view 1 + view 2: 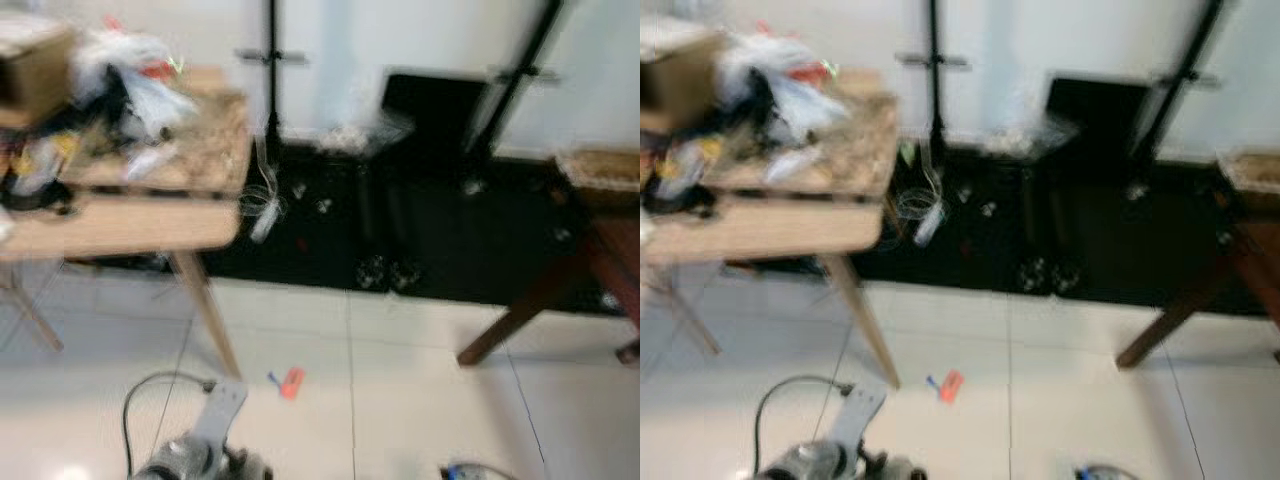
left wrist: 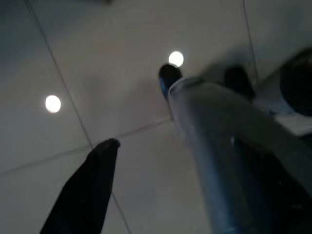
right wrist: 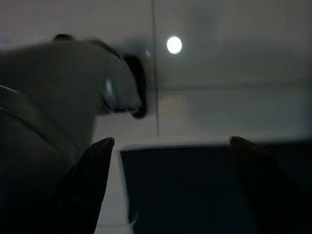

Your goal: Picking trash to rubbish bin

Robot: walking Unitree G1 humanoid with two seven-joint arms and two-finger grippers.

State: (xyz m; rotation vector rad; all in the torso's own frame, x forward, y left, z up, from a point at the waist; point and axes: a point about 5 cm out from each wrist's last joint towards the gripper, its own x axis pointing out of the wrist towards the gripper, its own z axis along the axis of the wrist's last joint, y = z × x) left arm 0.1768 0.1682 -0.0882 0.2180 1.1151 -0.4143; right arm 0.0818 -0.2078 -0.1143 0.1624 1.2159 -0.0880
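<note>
A small orange-red scrap (image 1: 291, 382) with a bit of blue beside it lies on the pale tiled floor near the wooden table's leg; the head views are blurred. My left arm (image 1: 205, 445) hangs at the bottom edge, short of the scrap. A sliver of my right arm (image 1: 470, 472) is at the bottom right. In the left wrist view, the left gripper (image 2: 180, 151) points at floor tiles, one black finger (image 2: 92, 180) far out to the side, open. The right gripper (image 3: 170, 146) has its two fingers wide apart, open and holding nothing, over the floor and a dark mat.
A light wooden table (image 1: 130, 225) at the left carries a cardboard box, plastic bags and clutter. A black mat (image 1: 420, 240) runs along the wall with a black boxy object (image 1: 430, 110), stand poles and cables. A dark wooden table (image 1: 600, 250) stands at the right.
</note>
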